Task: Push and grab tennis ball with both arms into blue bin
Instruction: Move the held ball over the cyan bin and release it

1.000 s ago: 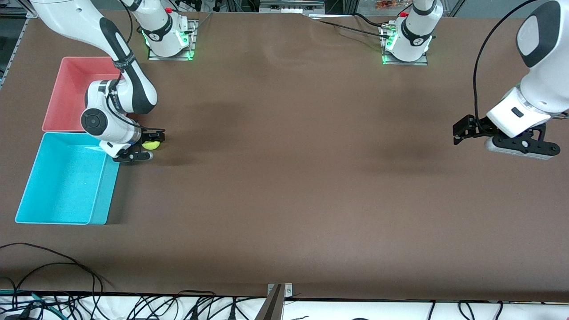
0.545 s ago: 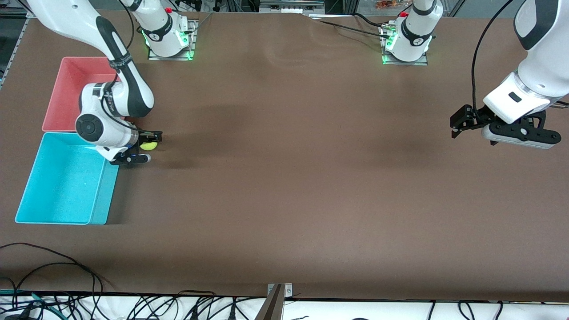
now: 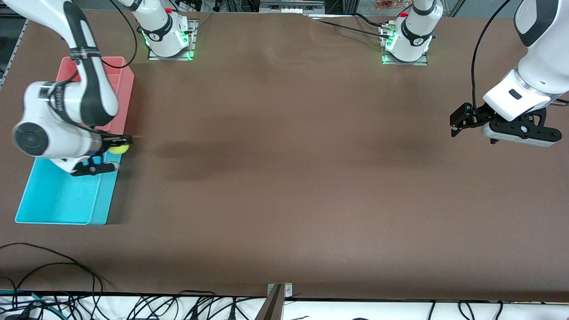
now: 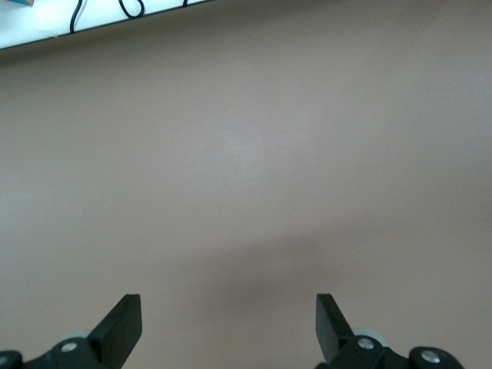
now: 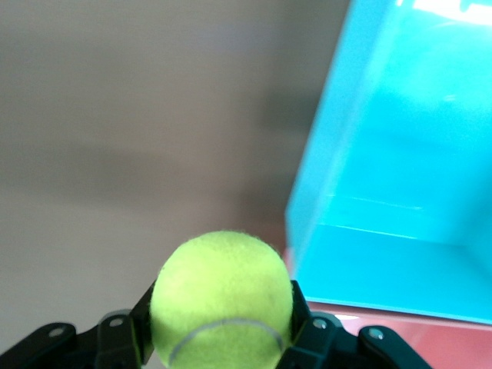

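Note:
The yellow-green tennis ball (image 3: 118, 148) (image 5: 223, 296) is up off the table, clamped between the fingers of my right gripper (image 3: 114, 151) (image 5: 223, 311). It hangs over the corner of the blue bin (image 3: 58, 200) (image 5: 400, 184), at the bin's wall toward the table's middle, close to the pink bin. My left gripper (image 3: 458, 122) (image 4: 227, 319) hangs open over bare table at the left arm's end. Nothing sits between its fingertips (image 4: 123, 323).
A pink bin (image 3: 124, 84) of the same shape stands against the blue bin, farther from the front camera; the right arm covers much of it. Both arm bases (image 3: 169, 40) stand at the table's back edge. Cables (image 3: 53, 275) lie along the front edge.
The right gripper has shut on the ball, lifted it off the table and carried it toward the blue bin. The left arm has drawn up slightly, its gripper still open.

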Robot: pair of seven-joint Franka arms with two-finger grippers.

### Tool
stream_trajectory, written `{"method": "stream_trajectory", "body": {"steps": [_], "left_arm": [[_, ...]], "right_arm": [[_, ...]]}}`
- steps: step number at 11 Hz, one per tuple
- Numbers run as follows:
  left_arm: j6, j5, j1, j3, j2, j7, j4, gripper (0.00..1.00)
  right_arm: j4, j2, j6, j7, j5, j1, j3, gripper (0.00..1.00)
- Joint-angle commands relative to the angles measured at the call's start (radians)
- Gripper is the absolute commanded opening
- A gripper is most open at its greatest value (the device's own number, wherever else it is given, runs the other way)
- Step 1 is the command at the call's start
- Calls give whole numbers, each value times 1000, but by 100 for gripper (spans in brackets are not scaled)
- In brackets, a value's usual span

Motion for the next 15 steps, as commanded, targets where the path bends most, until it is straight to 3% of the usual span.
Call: {"method": "stream_trajectory", "body": {"steps": [1, 5, 8, 11, 13, 14, 15], "left_arm": [[-63, 14, -1, -4, -23, -10, 30, 100], [-83, -38, 1, -4, -24, -95, 32, 100], [-84, -40, 1, 33, -24, -88, 30, 100], [-84, -43, 18, 22, -27, -95, 32, 100], [-84, -43, 16, 12, -24, -102, 32, 100], [-83, -43, 16, 13, -23, -102, 33, 100], [-83, -43, 16, 13, -21, -103, 35, 100]], "right_arm": [[23, 19, 16, -256, -12, -18, -112, 23], [20, 112, 85, -424, 10, -121, -111, 23], [22, 181, 133, -526, 126, -150, -111, 23], [22, 215, 158, -567, 162, -170, -111, 26], [25, 224, 155, -564, 200, -172, -111, 83], [26, 223, 147, -562, 227, -172, -112, 100], [43, 221, 144, -565, 229, -172, -112, 100]]}}
